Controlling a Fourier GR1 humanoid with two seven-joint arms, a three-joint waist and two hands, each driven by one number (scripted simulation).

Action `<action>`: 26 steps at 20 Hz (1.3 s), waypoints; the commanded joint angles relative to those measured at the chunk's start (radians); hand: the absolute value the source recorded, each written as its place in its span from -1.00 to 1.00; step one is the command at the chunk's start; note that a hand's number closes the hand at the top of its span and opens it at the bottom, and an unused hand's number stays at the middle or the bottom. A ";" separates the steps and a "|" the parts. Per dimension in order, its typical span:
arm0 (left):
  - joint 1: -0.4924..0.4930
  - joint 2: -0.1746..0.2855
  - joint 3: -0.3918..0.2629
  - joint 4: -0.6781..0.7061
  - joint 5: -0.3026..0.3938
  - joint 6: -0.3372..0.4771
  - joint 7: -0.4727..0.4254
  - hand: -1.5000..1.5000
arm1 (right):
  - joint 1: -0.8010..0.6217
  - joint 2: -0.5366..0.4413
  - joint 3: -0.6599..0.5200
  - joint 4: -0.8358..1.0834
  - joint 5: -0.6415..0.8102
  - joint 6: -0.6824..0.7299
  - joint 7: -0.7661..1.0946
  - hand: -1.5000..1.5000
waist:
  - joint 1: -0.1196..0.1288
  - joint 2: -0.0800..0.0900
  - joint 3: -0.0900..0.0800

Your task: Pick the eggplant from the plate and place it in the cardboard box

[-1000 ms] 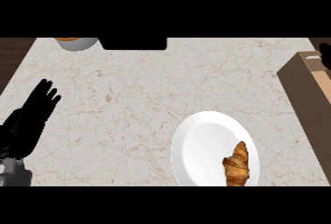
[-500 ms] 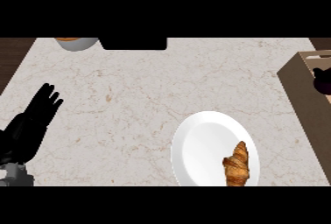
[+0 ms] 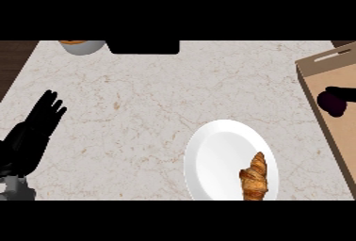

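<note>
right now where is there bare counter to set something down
Widest bare patch: the middle of the counter, bordered by the left hand, the plate and the bowl at the back. A narrower strip lies between the plate and the cardboard box. Crowded: the box at the right edge, where the eggplant shows.

1. The counter top (image 3: 160, 94) is pale stone with fine brown veining.
2. A dark brown strip (image 3: 14, 52) borders its far-left corner.
3. A black rectangular block (image 3: 144, 46) sits at the far edge.
</note>
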 commanded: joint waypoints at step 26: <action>0.012 0.000 0.037 -0.064 -0.014 -0.012 0.027 0.00 | 0.485 -0.003 -0.612 -0.403 -0.711 0.006 -0.346 -1.00 | -0.009 0.000 0.002</action>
